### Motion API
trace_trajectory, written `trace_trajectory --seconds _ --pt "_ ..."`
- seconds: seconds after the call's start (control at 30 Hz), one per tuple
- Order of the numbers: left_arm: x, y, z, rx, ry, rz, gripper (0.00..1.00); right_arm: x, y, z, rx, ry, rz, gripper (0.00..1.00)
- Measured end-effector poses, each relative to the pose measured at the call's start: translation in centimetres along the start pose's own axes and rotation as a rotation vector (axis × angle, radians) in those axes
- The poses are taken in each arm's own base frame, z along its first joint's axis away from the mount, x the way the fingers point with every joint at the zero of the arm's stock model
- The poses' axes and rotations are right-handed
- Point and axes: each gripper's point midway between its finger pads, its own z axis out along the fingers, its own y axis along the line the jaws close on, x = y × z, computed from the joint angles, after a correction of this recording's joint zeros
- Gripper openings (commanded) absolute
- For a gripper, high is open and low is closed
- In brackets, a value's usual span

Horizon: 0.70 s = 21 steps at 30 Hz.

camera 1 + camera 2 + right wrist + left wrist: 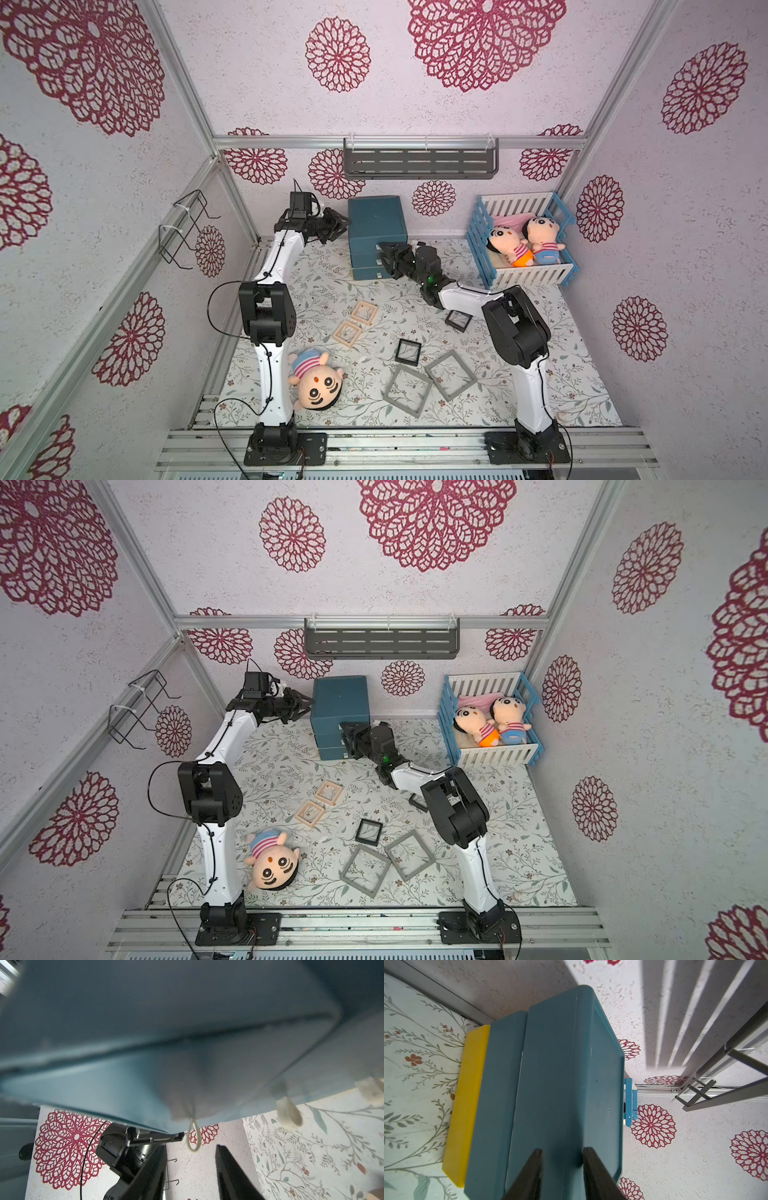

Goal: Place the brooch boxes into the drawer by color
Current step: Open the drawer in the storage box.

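The drawer [376, 224] is a teal cabinet of three stacked drawers at the back of the table. My left gripper [343, 226] is at its upper left side, and in the left wrist view it [562, 1151] stands open against the teal wall, empty. My right gripper [384, 259] is at the drawer fronts. In the right wrist view it [191, 1147] is open, with a pale loop pull [193, 1136] hanging just at its tips. The brooch boxes lie on the cloth: two beige [364, 312], two black [407, 352], two grey [407, 390].
A blue-and-white crib [482, 241] with two dolls stands at the back right. A doll lies front left. A grey shelf [419, 160] hangs on the back wall and a wire rack [187, 228] on the left wall. A yellow slab [467, 1105] lies under the cabinet.
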Motion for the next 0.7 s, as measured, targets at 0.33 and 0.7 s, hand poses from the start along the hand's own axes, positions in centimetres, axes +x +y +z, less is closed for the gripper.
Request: trace_trajectory --seconds 0.33,0.7 --pt "0.31 -0.29 0.22 0.003 0.005 0.005 0.34 -0.58 -0.58 0.81 0.025 -0.022 0.015 0.18" --pt "0.2 -0.36 0.21 0.006 0.001 0.009 0.3 -0.72 -0.42 0.89 0.015 -0.034 0.022 0.0"
